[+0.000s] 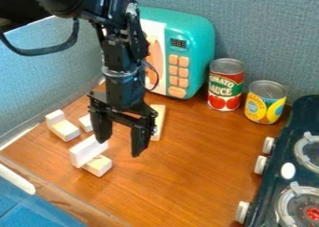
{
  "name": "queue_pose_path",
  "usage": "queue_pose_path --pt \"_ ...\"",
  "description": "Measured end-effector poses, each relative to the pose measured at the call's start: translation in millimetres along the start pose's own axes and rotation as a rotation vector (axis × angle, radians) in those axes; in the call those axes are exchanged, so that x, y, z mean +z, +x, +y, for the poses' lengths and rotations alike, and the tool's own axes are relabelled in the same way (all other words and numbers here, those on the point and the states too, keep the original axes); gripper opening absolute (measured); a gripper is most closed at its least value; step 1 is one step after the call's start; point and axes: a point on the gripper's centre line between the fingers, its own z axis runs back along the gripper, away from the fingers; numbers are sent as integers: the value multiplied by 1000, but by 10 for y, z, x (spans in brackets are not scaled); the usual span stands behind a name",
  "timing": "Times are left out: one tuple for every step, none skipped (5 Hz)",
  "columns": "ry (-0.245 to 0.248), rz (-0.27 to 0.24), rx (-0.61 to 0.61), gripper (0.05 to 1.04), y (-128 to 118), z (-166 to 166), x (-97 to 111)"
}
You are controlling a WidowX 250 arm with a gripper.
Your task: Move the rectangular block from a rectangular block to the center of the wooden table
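Observation:
The black gripper (120, 144) hangs over the left part of the wooden table (193, 174), its two fingers apart and nothing between them. Just left of and below the left finger, a white rectangular block (87, 150) rests tilted on or against a pale wooden block (98, 166). Farther left lies a pair of pale blocks (63, 126) forming a step shape. A small block (86, 123) sits beside them, partly behind the arm. A long pale block (158, 122) lies right of the gripper, partly covered by it.
A teal toy microwave (202, 44) stands behind the arm. Right of it are a red tomato can (225, 84) and a yellow can (265, 102). The dark toy stove (287, 179) with white knobs lines the right side. A grey wall runs along the back.

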Motion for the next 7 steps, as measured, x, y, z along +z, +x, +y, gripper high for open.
queue_pose_path --pt "-2 26 -2 1001 -13 2 -72" --pt "2 12 21 1001 38 155 -25" --pt "12 -7 27 1001 95 295 45" --pt "8 25 51 1001 92 464 -56" --pt "-19 68 56 1001 118 580 -228" --pt "-58 122 58 1000 140 680 -484" --pt "-72 139 49 946 148 708 -600"
